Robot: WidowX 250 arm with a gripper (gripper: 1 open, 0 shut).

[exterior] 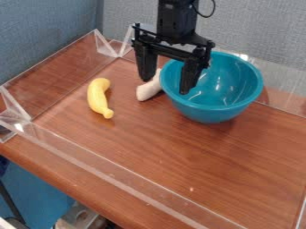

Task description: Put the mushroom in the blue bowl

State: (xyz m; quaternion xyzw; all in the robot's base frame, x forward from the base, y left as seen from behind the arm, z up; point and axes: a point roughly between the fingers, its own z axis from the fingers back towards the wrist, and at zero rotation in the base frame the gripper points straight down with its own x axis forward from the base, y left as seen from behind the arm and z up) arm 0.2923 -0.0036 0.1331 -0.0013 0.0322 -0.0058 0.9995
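Table [180,143]: wood-grain top, smooth, slight sheen. Blue bowl [227,98]: glossy. Banana [100,97]: smooth, plastic-looking. Mushroom [148,90]: matt cream. Clear plastic walls [48,67]. Gripper [170,73]: matt black.

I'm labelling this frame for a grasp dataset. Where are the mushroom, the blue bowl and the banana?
mushroom [148,90]: camera view, on its pale stem beside the bowl.
blue bowl [227,107]: camera view, on its outer front wall.
banana [99,97]: camera view, on the middle of its yellow body.
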